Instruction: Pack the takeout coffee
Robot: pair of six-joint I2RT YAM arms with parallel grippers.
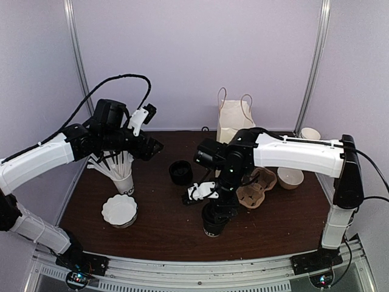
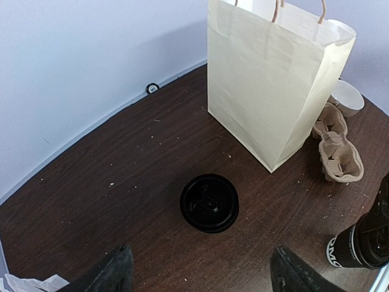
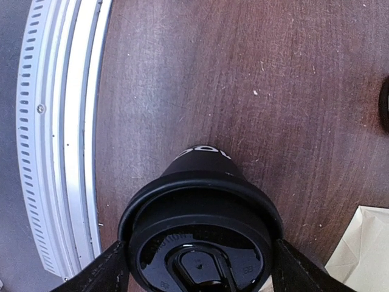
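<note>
Plainly, the main risk is in the grip. The right claw (image 3: 200,267) sits directly over the coffee cup (image 3: 203,182), with one finger (image 3: 115,271) on each side of the domed lid, up at the rim and not down at the paper wall. If the claw pinches there, I judge the lid could pop off or come up alone. If it squeezes hard lower down, the soft cup could buckle. If one finger meets the cup first, the cup could be shoved sideways or tipped. The metal rail (image 3: 61,152) at the table edge is near on the claw's outer side, so there is little room for a slide.

The paper bag (image 1: 234,125) stands well beyond the claw towards the back wall, with the cardboard cup tray (image 1: 255,188) between them. The bag is much taller than the cup, so carrying the cup low could knock the bag over or catch its handles.

The right claw's fingers stand wide apart around the lid and look level with its rim. Whether they are already pressing on it cannot be told.

The left claw (image 2: 200,264) is spread fully and holds nothing. It hangs above bare tabletop with a loose black lid (image 2: 209,202) just ahead of it.
</note>
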